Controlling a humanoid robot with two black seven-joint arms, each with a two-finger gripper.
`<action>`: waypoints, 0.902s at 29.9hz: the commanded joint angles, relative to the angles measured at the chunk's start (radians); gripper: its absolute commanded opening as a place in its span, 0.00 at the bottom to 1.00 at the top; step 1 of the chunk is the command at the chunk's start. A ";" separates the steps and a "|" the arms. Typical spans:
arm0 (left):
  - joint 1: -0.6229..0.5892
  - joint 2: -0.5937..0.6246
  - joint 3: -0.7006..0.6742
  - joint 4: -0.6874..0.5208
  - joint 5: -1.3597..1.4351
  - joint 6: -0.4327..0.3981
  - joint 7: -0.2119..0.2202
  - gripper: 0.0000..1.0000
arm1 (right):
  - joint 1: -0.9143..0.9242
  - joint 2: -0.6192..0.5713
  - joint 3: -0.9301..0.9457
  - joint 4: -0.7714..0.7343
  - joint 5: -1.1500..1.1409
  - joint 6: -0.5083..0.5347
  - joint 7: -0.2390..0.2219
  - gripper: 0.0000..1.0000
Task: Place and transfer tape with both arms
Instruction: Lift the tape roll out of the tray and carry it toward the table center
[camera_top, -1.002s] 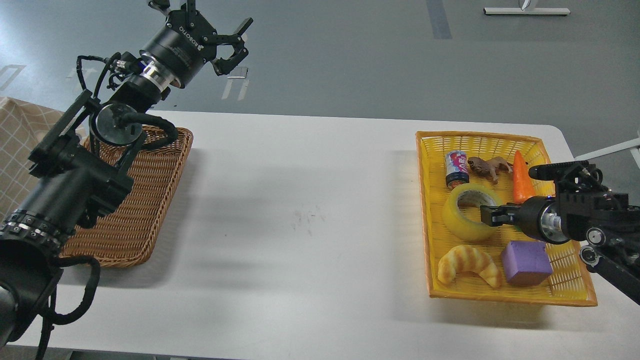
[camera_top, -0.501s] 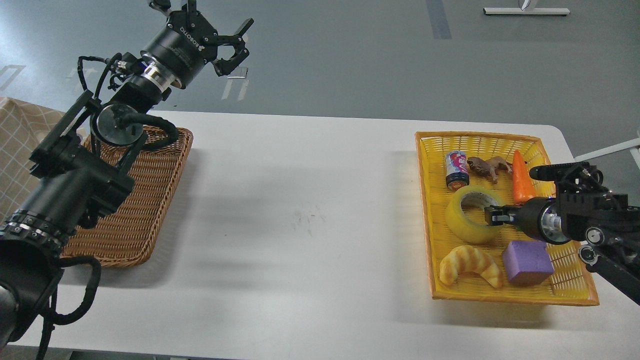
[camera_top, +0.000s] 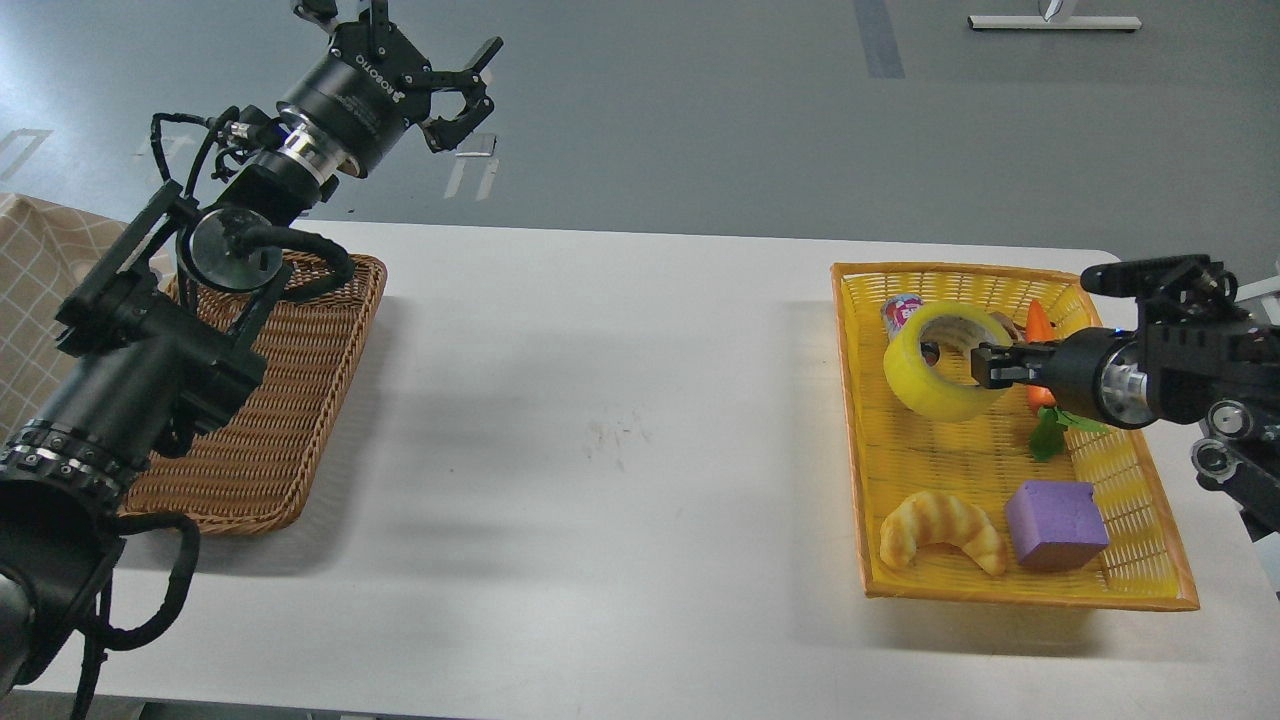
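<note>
The tape (camera_top: 930, 385), a translucent yellow roll with a grey-white core, hangs lifted a little inside the yellow basket (camera_top: 860, 470) at the right. My right gripper (camera_top: 985, 365) comes in from the right and is shut on the roll's near wall, one finger inside the core. My left gripper (camera_top: 455, 85) is raised high at the upper left, beyond the table's far edge, with its claw fingers spread open and empty. It stands above the brown wicker tray (camera_top: 300, 400).
In the yellow basket lie a golden croissant toy (camera_top: 940, 528), a purple block (camera_top: 1055, 523), an orange carrot (camera_top: 1038, 325) with green leaves, and a small can (camera_top: 897, 309) partly hidden behind the tape. The white table (camera_top: 610, 450) spans between the baskets.
My right gripper has lifted the tape up a little inside the yellow basket and slightly back. The can and toy animal are now mostly hidden behind it. The left arm has barely moved.
</note>
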 joint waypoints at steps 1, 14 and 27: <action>-0.001 0.002 -0.002 0.000 0.000 0.000 0.000 0.98 | 0.044 -0.074 0.012 0.073 0.105 0.000 0.000 0.00; -0.001 0.001 -0.006 0.000 -0.002 0.000 0.000 0.98 | 0.198 -0.048 0.012 0.081 0.147 0.000 -0.001 0.00; -0.006 -0.007 -0.006 0.000 0.000 0.000 0.000 0.98 | 0.255 0.182 -0.074 0.033 0.132 0.000 -0.010 0.00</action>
